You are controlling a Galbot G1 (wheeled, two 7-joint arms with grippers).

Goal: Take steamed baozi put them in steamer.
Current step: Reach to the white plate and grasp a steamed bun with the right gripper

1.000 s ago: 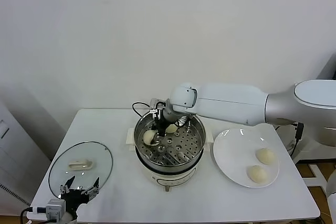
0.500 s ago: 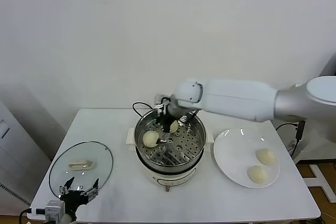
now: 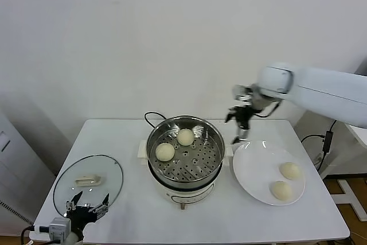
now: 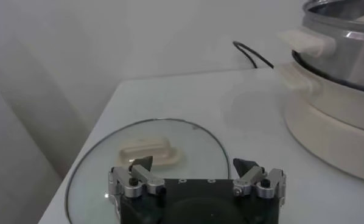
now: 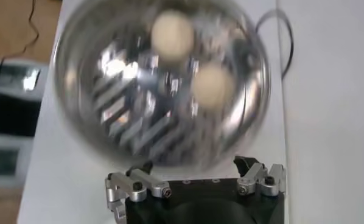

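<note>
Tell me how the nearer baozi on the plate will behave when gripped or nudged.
The nearer baozi looks smooth and rounded, so it may roll on the flat plate if nudged. Its doughy look suggests it is soft and light; a hard squeeze would probably dent it. The right end effector, open, hangs above the plate's far edge.

- The right end effector [image 3: 239,124] has risen out of the steamer [image 3: 184,151] and swung toward the plate [image 3: 268,173] side, fingers apart and empty.
- The second baozi [image 3: 185,137] lies uncovered at the steamer's back, beside the first [image 3: 165,152].
</note>
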